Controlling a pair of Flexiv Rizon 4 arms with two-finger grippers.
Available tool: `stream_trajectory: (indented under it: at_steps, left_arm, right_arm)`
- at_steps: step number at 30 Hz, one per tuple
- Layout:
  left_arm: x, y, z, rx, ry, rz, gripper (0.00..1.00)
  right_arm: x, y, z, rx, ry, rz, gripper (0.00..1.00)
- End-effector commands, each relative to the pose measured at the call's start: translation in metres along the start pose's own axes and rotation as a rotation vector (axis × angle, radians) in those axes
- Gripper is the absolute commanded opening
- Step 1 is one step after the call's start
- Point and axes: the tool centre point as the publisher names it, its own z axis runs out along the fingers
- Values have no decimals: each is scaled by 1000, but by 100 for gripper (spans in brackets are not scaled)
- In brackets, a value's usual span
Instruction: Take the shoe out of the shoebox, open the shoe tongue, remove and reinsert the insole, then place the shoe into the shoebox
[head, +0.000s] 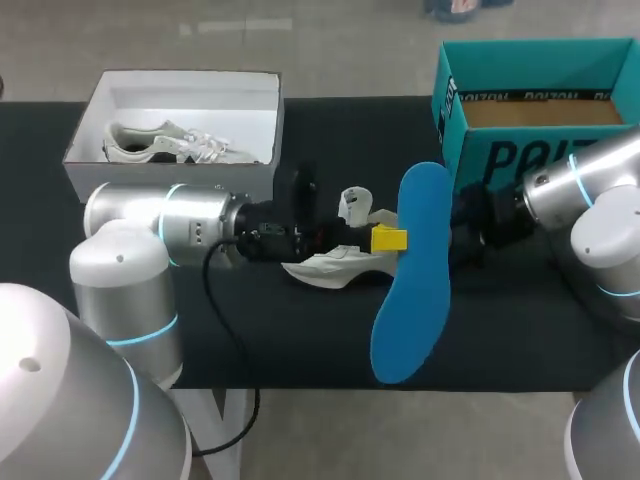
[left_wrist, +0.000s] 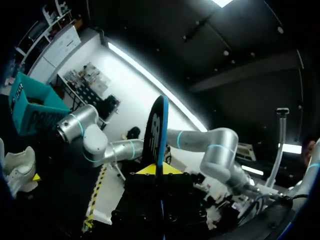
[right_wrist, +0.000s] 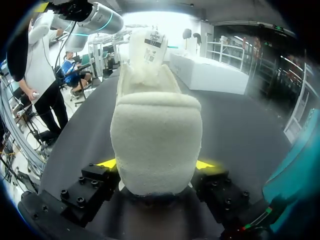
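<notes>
Blue foam insole (head: 415, 270), removed, was clamped by left gripper (left_wrist: 159, 170); right gripper (right_wrist: 156, 165) apparently pinched white fabric shoe (right_wrist: 155, 125); reinsertion, boxing remained.

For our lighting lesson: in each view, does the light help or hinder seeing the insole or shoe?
Head view: even light, blue insole clear against the black table. Left wrist view: glare behind leaves the insole dark. Right wrist view: white shoe well lit.

Blue insole (head: 412, 275) held in the air, white shoe (head: 330, 268) mid-table
</notes>
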Motion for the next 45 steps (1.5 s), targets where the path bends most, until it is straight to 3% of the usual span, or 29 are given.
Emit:
stream_trajectory:
  at_steps: [1, 21, 22, 24, 25, 26, 27, 28, 33, 35, 45]
  left_arm:
    - [1, 10, -4, 72, -8, -8, 0]
    - [24, 13, -20, 101, -4, -20, 0]
    - [25, 15, -21, 102, -8, -41, 0]
    - [25, 15, -22, 102, -7, -32, 0]
    - [25, 15, -23, 103, -7, -33, 0]
    - [25, 15, -24, 103, -7, -22, 0]
    - [26, 15, -25, 103, -11, -29, 0]
    - [26, 15, -25, 103, -13, -24, 0]
    - [26, 16, -27, 103, -20, -34, 0]
    - [26, 16, -27, 103, -20, -34, 0]
    - [26, 16, -27, 103, -20, -34, 0]
  right_arm:
    - [0, -1, 3, 3, -2, 1, 0]
    - [0, -1, 3, 3, -2, 1, 0]
    - [1, 3, 0, 8, -12, -6, 4]
    - [2, 11, -5, 22, -19, -22, 24]
    - [3, 14, -7, 34, -17, -29, 38]
    - [4, 18, -10, 46, -24, -37, 62]
    - [5, 21, -12, 62, -25, -42, 92]
    - [5, 23, -14, 87, -26, -43, 100]
    - [7, 34, -23, 196, -58, -47, 100]
    - [6, 34, -25, 199, -58, -38, 100]
    - [14, 52, -39, 523, -84, -54, 100]
